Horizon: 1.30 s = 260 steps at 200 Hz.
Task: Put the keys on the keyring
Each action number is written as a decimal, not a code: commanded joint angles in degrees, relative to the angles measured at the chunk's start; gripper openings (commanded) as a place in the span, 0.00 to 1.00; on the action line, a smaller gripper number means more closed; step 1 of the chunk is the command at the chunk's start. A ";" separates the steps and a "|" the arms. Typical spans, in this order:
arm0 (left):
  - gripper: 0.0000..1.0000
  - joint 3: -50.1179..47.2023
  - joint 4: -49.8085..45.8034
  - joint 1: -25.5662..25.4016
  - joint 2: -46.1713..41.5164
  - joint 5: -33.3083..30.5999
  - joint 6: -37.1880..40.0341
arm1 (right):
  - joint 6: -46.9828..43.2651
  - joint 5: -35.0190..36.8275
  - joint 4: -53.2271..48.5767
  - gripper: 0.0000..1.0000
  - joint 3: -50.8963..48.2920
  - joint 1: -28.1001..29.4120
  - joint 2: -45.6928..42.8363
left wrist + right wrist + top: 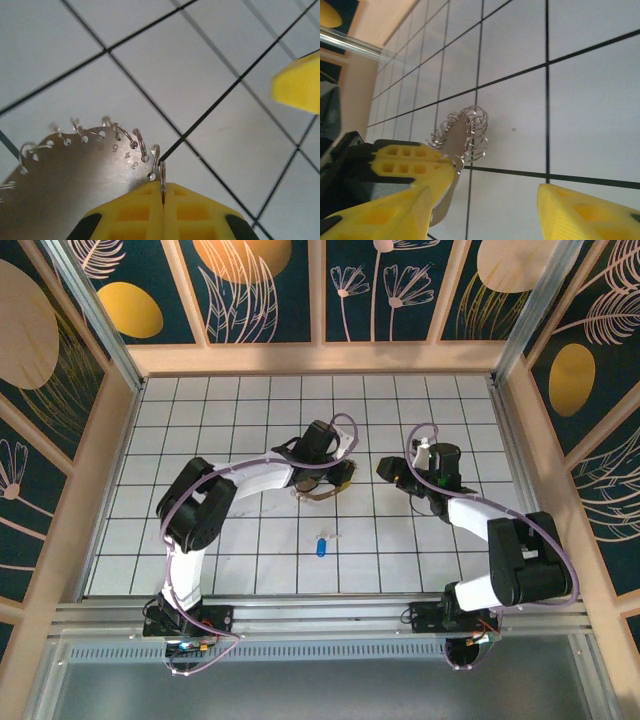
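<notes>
Left wrist: keyring [75,170] partly off-frame

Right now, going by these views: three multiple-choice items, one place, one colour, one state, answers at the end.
1. Where is the key?
A. loose on the table, nearer the arm bases than the keyring
B. threaded on the keyring
C. against the back wall
2. Key head colour?
A. red
B. green
C. blue
3. The left gripper is:
A. wide open
B. shut on a small ring of the keyring
C. shut on the key
Answers: 1 A, it lies on the tiles apart from the keyring; 2 C, the head is bright blue; 3 B, its fingers meet on a thin wire ring.
</notes>
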 commanded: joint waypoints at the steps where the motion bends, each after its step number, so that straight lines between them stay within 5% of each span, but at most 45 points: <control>1: 0.00 0.91 -0.73 0.00 -4.11 3.90 4.48 | -0.91 -3.98 -1.35 0.56 0.99 -0.43 -2.90; 110: 0.00 -7.47 10.53 2.20 -17.38 14.27 8.71 | 5.47 -17.45 9.19 0.45 1.81 -0.95 -6.58; 154: 0.00 -6.03 9.98 2.47 -19.22 16.97 9.32 | 9.91 -22.39 16.30 0.38 3.89 -1.14 -7.92; 260: 0.00 -0.32 10.70 4.35 -19.47 24.87 10.85 | 5.93 -27.23 14.66 0.36 14.38 -1.06 -8.97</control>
